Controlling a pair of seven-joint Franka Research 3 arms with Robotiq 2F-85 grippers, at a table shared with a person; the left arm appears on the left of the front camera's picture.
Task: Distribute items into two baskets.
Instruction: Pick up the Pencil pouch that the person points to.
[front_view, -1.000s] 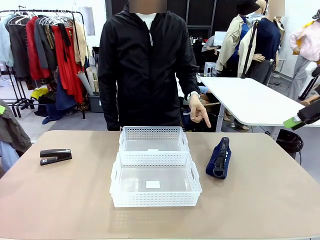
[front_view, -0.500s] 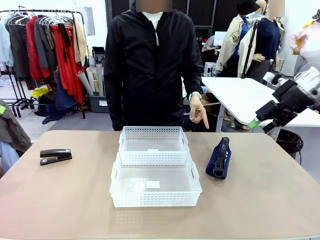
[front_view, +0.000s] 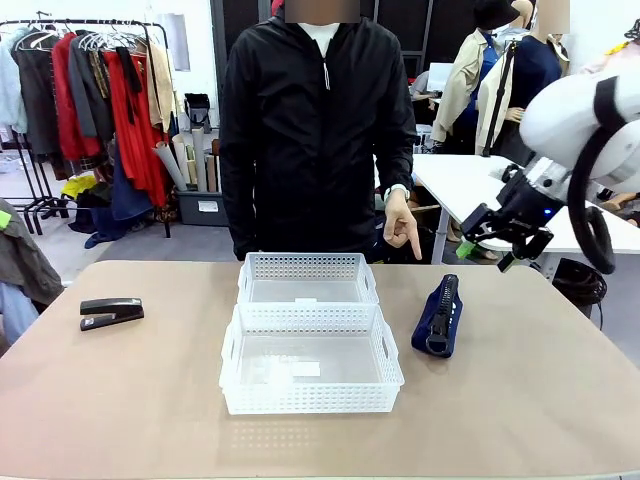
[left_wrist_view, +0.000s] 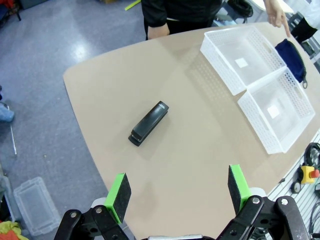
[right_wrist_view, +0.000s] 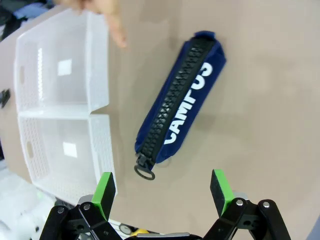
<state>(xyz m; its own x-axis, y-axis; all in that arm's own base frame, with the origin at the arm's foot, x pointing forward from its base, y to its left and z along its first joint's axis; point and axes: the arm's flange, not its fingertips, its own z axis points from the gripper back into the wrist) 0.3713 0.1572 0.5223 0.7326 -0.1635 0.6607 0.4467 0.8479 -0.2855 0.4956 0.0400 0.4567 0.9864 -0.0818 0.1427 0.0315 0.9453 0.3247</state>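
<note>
Pouch (right_wrist_view: 182, 100) near baskets (right_wrist_view: 100, 90), right claw (right_wrist_view: 163, 192) spread above

On the bench (front_view: 130, 400) the near basket (front_view: 310, 397) stands at the middle, and the far basket (front_view: 305, 260) touches it directly behind. The stapler (front_view: 111, 312) lies well to the left of the 2 baskets. The pouch (front_view: 438, 317) lies just right of them, not touching. A person's hand (front_view: 402, 226) hangs above the far edge, between far basket and pouch.
</note>
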